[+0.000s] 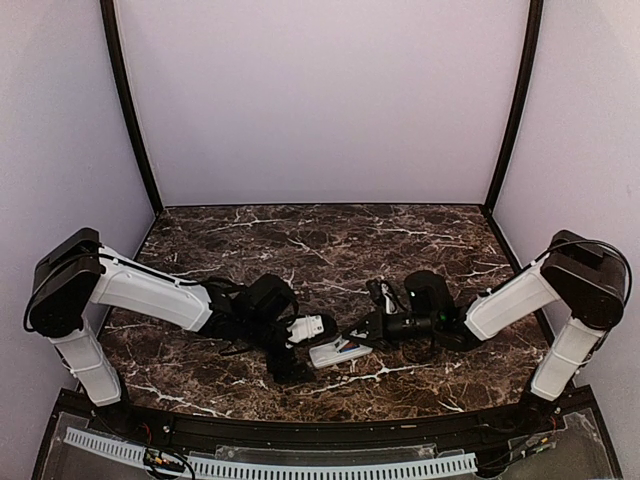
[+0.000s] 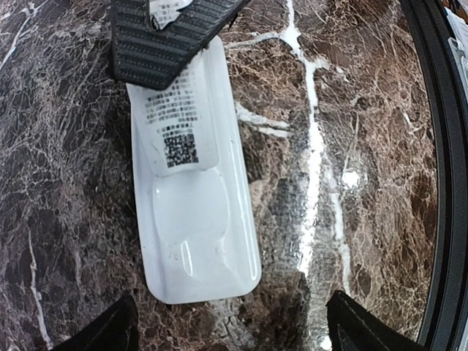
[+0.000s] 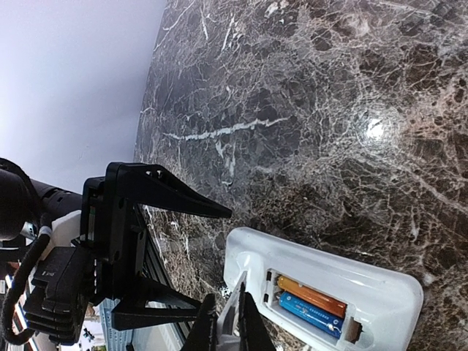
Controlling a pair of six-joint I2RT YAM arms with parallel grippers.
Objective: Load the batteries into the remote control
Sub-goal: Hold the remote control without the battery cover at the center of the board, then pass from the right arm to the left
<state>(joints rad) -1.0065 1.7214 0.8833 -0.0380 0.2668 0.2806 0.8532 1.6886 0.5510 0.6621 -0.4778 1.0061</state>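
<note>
Remote (image 3: 322, 292) is lying back-up on the marble tabletop (image 1: 320, 250), near the front edge and roughly midway between the two arms. Battery bay is open. Orange battery (image 3: 311, 295) and blue battery (image 3: 311, 314) both sit in it, side by side and touching, lengthwise along the remote. Right tool (image 3: 232, 325) is almost fully closed, pinching a thin white piece that looks like the battery cover (image 3: 235, 307). The cover is tilted up on edge at the end of the bay away from the batteries' visible ends. Can't tell whether its edge actually touches the remote body. In the left wrist view, one ribbed black finger (image 2: 168, 40) of the right tool overlaps the far end of a labelled white panel with a printed code, and that panel hides the bay from this side. Left tool (image 2: 230, 296) is spread wide and holds nothing. Its two fingertips sit either side of the remote's near, rounded end, level with it and clear of it on both sides. From the right wrist camera the left tool shows as an open black fork just beside that end of the remote, low over the tabletop.
</note>
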